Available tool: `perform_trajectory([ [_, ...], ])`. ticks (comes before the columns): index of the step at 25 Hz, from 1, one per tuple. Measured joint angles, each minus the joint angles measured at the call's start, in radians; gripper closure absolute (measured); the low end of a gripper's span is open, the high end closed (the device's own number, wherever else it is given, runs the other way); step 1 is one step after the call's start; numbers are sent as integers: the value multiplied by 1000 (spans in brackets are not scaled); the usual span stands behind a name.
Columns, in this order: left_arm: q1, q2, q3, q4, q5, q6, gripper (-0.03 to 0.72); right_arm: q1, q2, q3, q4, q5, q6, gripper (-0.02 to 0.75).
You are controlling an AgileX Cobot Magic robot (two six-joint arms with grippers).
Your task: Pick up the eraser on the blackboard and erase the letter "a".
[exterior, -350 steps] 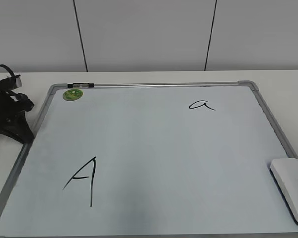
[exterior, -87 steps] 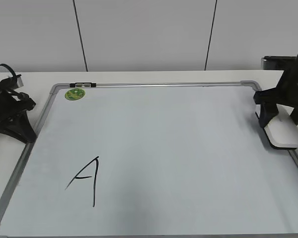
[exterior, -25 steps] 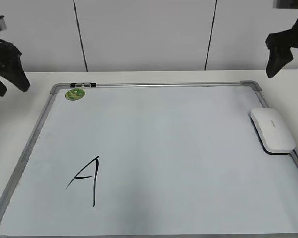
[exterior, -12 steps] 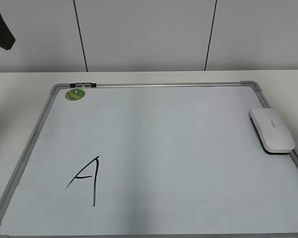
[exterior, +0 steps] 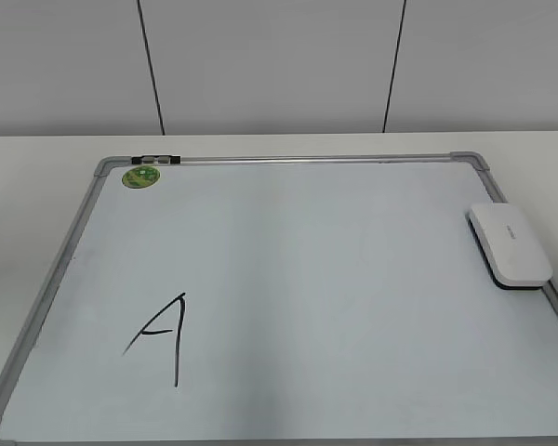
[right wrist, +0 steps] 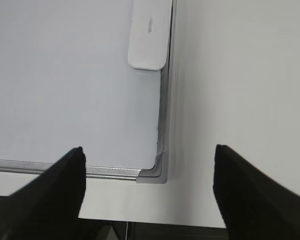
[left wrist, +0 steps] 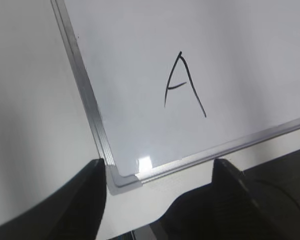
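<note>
The white eraser [exterior: 510, 244] lies on the right edge of the blackboard [exterior: 288, 163]; it also shows in the right wrist view [right wrist: 149, 32]. No small cursive "a" shows on the board; only the large capital "A" [exterior: 161, 337] remains, also in the left wrist view [left wrist: 183, 86]. Both grippers are out of the exterior view. My left gripper [left wrist: 157, 170] is open and empty, high above a board corner [left wrist: 121, 179]. My right gripper [right wrist: 149, 160] is open and empty, high above another board corner [right wrist: 157, 172].
A round green sticker [exterior: 139, 176] sits at the board's far left corner. The white table [exterior: 37, 186] surrounds the board. A grey panelled wall stands behind. The table's dark edge shows in both wrist views.
The small "a" has gone from the board. The eraser has moved from the front right to further back on the right edge. Both arms have risen out of the exterior view.
</note>
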Motion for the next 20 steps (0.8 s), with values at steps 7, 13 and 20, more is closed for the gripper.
perform_trajectory([
  [7, 0, -321, 235, 41, 12, -2, 206, 9, -199, 171, -4, -32, 2, 150],
  [13, 0, -585, 409, 83, -1, -8, 208, 42, -266, 326, -4, -54, 28, 150],
  [20, 0, -837, 586, 85, -45, -14, 209, 42, -436, 472, -4, -88, 50, 150],
])
